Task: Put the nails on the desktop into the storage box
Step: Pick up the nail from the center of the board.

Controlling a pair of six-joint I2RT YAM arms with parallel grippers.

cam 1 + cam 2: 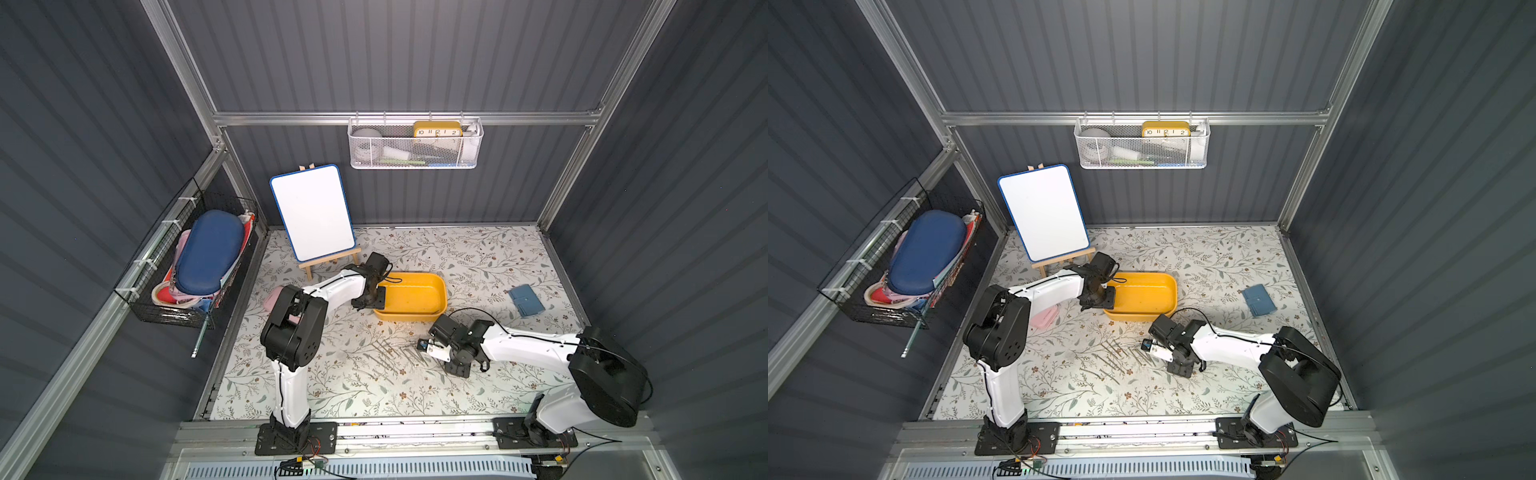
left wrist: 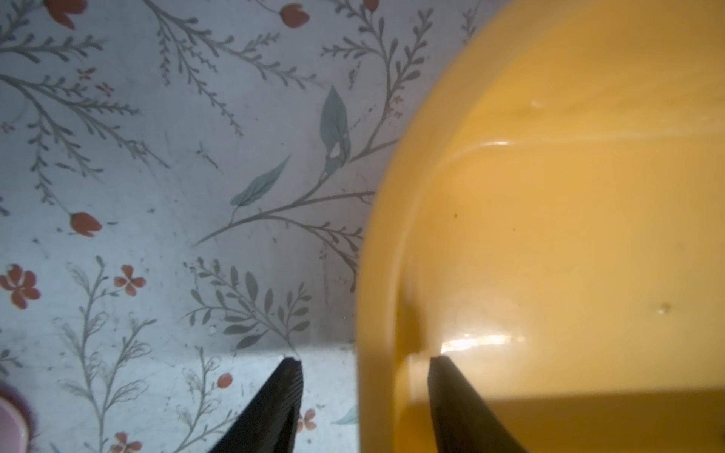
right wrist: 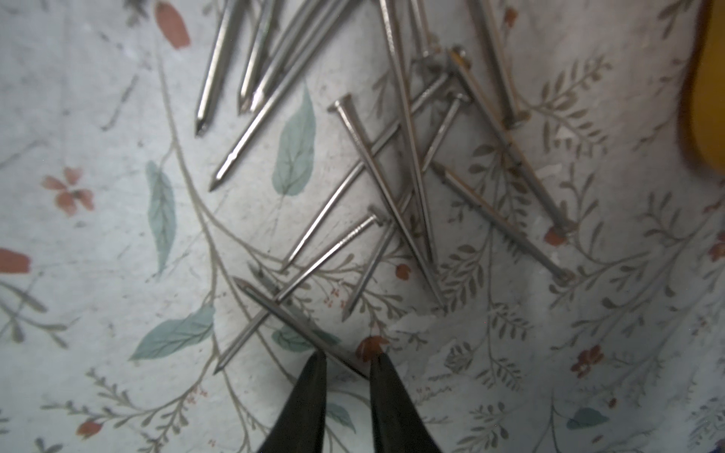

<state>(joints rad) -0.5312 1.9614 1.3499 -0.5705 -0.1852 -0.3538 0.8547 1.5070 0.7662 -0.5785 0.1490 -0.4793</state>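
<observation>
Several grey nails [image 1: 386, 353] [image 1: 1117, 357] lie scattered and crossed on the flowered desktop [image 1: 478, 257], in front of the yellow storage box [image 1: 415, 296] [image 1: 1142, 296]. No nails show in the box. My left gripper [image 1: 372, 305] [image 2: 365, 359] is open and straddles the box's left end wall [image 2: 376, 274]. One finger stands outside and one inside, and neither presses the wall. My right gripper [image 1: 417, 347] [image 3: 349, 356] is low at the right edge of the pile [image 3: 392, 176]. Its jaws are a narrow gap apart, and one nail [image 3: 282, 313] slants across that gap on the desktop.
A whiteboard on an easel [image 1: 311, 212] stands at the back left. A pink case [image 1: 1044, 318] lies partly under my left arm. A folded blue item [image 1: 525, 300] lies right of the box. A white mesh basket [image 1: 415, 143] and a black wire basket [image 1: 191, 270] hang on the walls.
</observation>
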